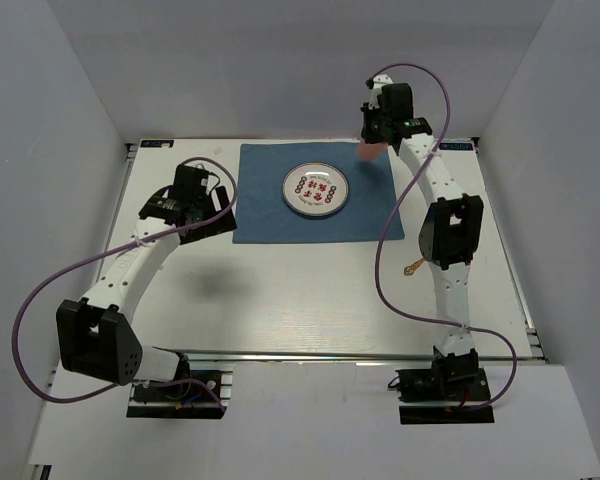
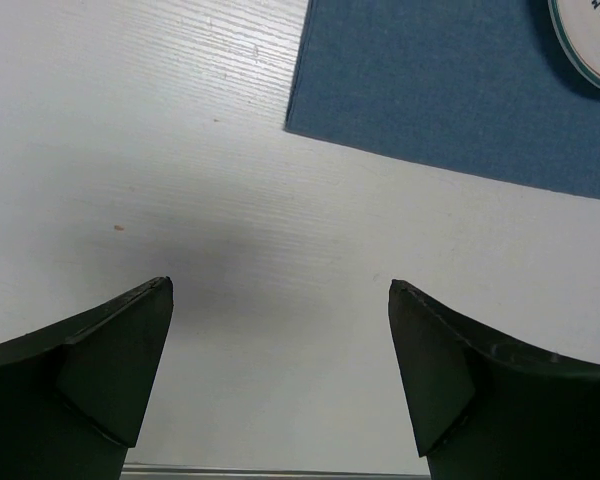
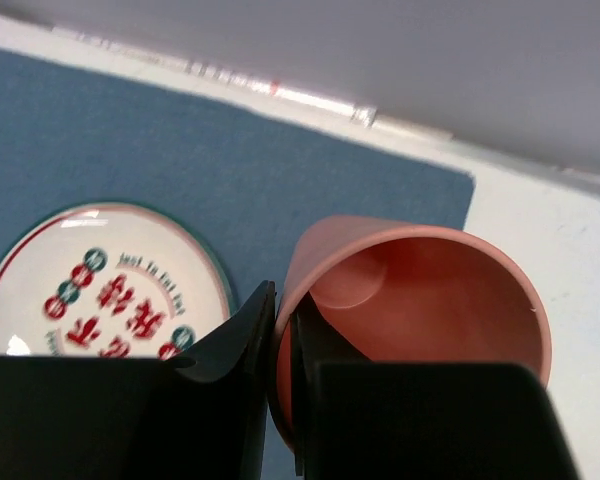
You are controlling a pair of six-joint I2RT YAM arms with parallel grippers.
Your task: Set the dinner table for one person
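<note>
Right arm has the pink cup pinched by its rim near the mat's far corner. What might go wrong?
The right gripper pinches only one wall of the pink cup, so it may swing or slip. Set down across the edge of the blue placemat, it might rock. The plate sits close and could get knocked.

The left arm [image 1: 130, 275] is showing smooth white tubes with chunky black blocks at its joints. The right arm [image 1: 447, 290] is looking just the same, white and black. A thin purple cable [image 1: 18, 330] is running off the left arm in a big loop. A second purple cable [image 1: 379, 270] is curling beside the right arm. Each arm is ending in a flat black base [image 1: 175, 400]. The left fingers [image 2: 90, 370] are showing as two dark wedges. The right fingers [image 3: 230, 350] are looking black and smooth too.
</note>
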